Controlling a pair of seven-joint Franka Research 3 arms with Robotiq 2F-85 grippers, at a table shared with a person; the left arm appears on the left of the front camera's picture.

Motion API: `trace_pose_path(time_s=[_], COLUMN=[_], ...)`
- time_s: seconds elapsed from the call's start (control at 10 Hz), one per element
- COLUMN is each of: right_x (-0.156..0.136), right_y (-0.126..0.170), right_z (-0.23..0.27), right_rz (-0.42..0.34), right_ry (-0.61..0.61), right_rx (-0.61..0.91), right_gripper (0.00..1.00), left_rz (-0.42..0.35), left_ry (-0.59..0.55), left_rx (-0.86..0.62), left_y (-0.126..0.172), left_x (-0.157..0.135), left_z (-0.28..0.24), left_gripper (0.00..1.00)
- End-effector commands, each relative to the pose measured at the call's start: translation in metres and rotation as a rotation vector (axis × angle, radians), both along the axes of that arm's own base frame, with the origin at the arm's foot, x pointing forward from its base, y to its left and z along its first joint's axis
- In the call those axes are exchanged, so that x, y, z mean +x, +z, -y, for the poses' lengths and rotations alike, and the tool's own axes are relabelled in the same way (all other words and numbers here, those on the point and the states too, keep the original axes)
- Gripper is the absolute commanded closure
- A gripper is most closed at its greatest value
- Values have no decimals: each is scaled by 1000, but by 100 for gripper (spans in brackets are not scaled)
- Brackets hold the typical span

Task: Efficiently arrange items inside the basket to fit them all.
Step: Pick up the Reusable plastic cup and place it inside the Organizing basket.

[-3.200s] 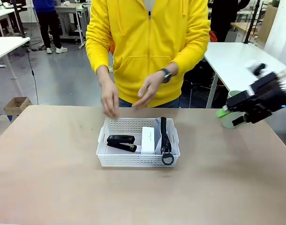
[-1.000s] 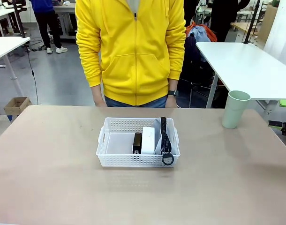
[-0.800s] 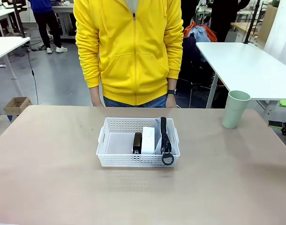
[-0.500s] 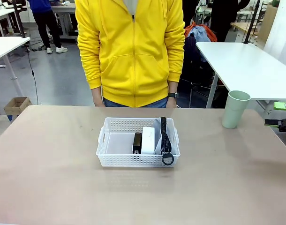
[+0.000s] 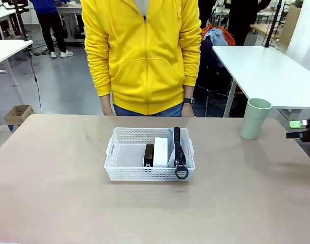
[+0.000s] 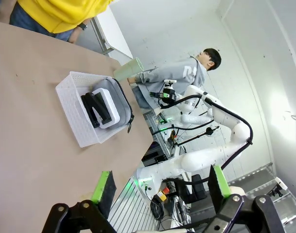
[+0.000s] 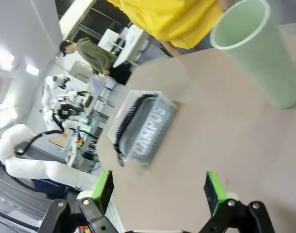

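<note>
Stapler (image 5: 148,154), box (image 5: 160,151) and pouch (image 5: 177,146) sit in the basket (image 5: 119,173) (its right half), the cup (image 5: 255,119) stands far right, and left gripper (image 6: 162,187) and right gripper (image 7: 157,189) both stand spread apart, empty.

Far right in the front view, the right gripper (image 5: 297,130) is cut off by the frame edge, with one green pad and a dark finger showing; the person (image 5: 145,56) is cropped at the collar, both hands dropping behind the table's (image 5: 53,203) far rim; the basket's (image 5: 145,175) perforated near wall screens the lower parts of the stapler (image 5: 149,154), white box (image 5: 160,151) and pouch (image 5: 176,145), whose print is too small to read; in the soft, blurred right wrist view, the pouch's flank hides the stapler and box.
</note>
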State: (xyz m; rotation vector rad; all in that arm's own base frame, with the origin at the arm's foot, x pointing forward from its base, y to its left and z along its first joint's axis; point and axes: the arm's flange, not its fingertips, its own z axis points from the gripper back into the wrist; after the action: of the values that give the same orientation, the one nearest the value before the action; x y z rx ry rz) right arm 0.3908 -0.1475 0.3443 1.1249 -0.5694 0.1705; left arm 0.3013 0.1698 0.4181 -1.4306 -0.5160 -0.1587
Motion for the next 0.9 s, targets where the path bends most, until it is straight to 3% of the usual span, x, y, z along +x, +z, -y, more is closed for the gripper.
trace_pose_path(time_s=[0.0,0.4,0.5,0.8], right_x=[8,11,7,7], right_y=[-14,-29,-25,-25], right_z=[15,33,35,35], right_rz=[61,115,59,59], right_ry=[-45,-169,-103,-103], right_rx=[-94,-145,-127,-127], right_gripper=[0,0,0,0], left_rz=[-7,-7,-7,-7], left_ry=[11,11,11,11], left_rx=[-7,-7,-7,-7], left_y=[3,3,3,3], left_x=[0,0,0,0], left_z=[2,2,2,2], left_gripper=[0,0,0,0])
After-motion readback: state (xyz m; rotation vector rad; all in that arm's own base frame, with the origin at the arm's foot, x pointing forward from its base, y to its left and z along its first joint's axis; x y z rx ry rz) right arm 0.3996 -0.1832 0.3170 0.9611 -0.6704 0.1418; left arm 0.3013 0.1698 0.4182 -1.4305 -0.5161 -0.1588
